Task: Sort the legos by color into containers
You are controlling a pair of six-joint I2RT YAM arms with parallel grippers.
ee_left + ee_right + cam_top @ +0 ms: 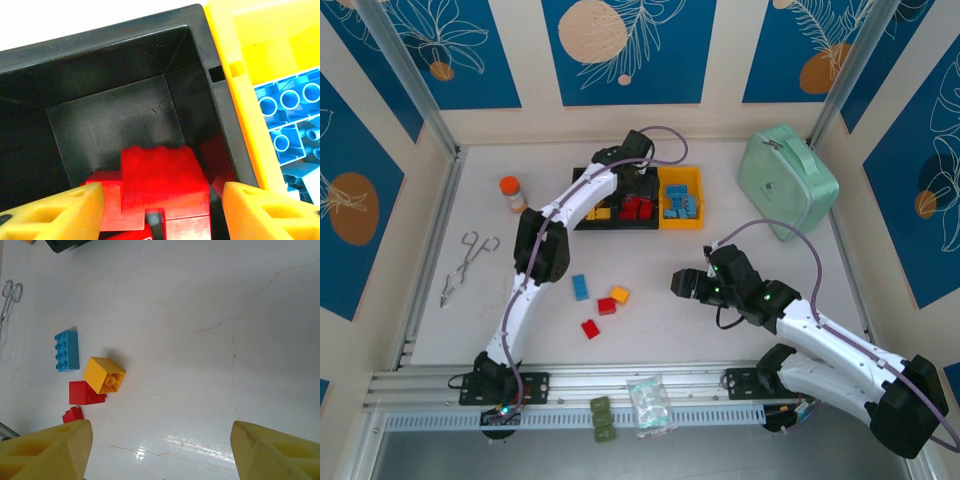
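The containers stand at the back: a black bin (595, 208) holding yellow legos, a middle black bin (115, 75) holding red legos (636, 208), and a yellow bin (681, 180) holding blue legos (290, 120). My left gripper (162, 210) hangs open inside the middle bin, its fingers either side of a red lego (162, 175) that rests on other red ones. My right gripper (161, 450) hovers open over bare table, right of the loose legos. Those are a blue one (67, 350), a yellow one (104, 374) and two red ones (85, 394) (73, 414).
An orange-capped bottle (512, 193) and metal tongs (468, 265) lie at the left. A mint-green case (786, 180) sits at the back right. Olive-green blocks (602, 418) and a clear plastic bag (650, 405) rest on the front rail.
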